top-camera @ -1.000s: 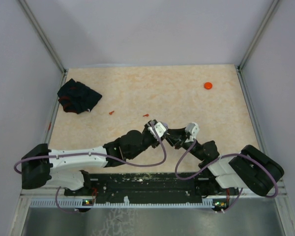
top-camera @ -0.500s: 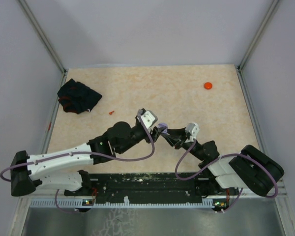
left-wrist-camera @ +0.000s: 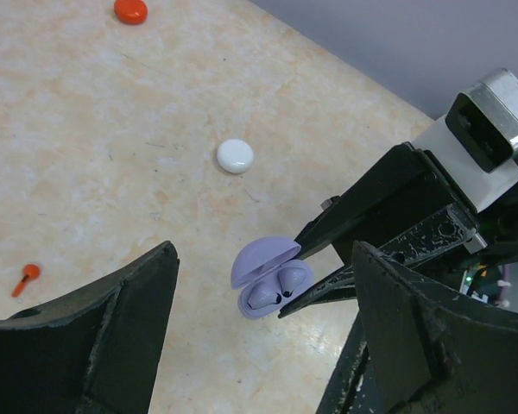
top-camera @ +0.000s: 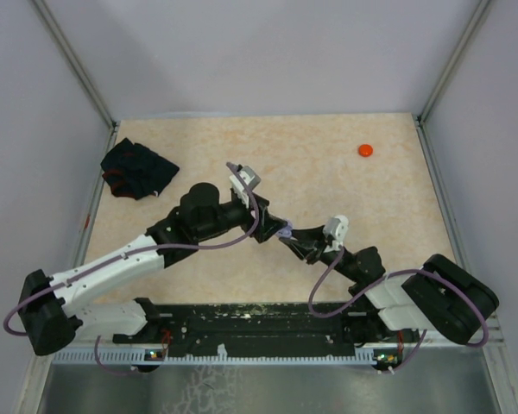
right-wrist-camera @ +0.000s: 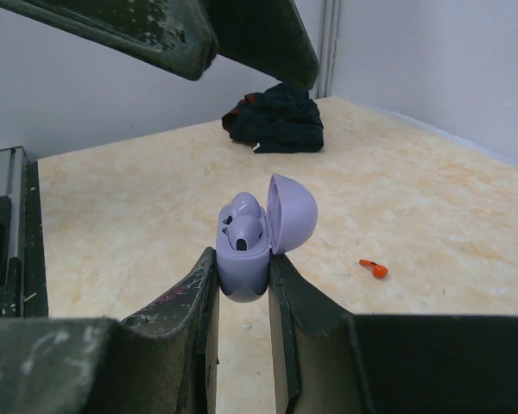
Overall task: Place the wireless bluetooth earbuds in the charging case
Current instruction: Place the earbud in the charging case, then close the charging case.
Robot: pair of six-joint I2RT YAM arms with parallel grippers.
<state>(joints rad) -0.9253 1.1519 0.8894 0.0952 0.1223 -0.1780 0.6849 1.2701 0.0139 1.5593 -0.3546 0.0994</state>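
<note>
The right gripper (right-wrist-camera: 242,261) is clamped on the lower body of the pale purple charging case (left-wrist-camera: 273,293), one finger pressed to each side, and it holds the case upright above the table (top-camera: 328,177). The case's lid (right-wrist-camera: 293,213) stands open, hinged back to one side. Two pale purple earbuds (right-wrist-camera: 243,231) sit side by side in the case's wells, dark tips showing. They look fully seated, though the right wrist view is too close and low to be sure.

The left gripper (left-wrist-camera: 263,250) has its two fingers (left-wrist-camera: 112,332) spread wide and holds nothing. In its own wrist view the case shows between and beyond them, touching neither. From the right wrist camera those same left fingers hang above the case, apart from it.

A small red earbud (right-wrist-camera: 374,269) lies loose on the table, near the case and outside it. A white disc (left-wrist-camera: 235,156) rests on the table a little beyond the case in the left wrist view, and a red disc (top-camera: 365,150) lies well apart near the far right corner. A crumpled black cloth (top-camera: 138,169) with red marks sits at the far left of the table, against the wall.
</note>
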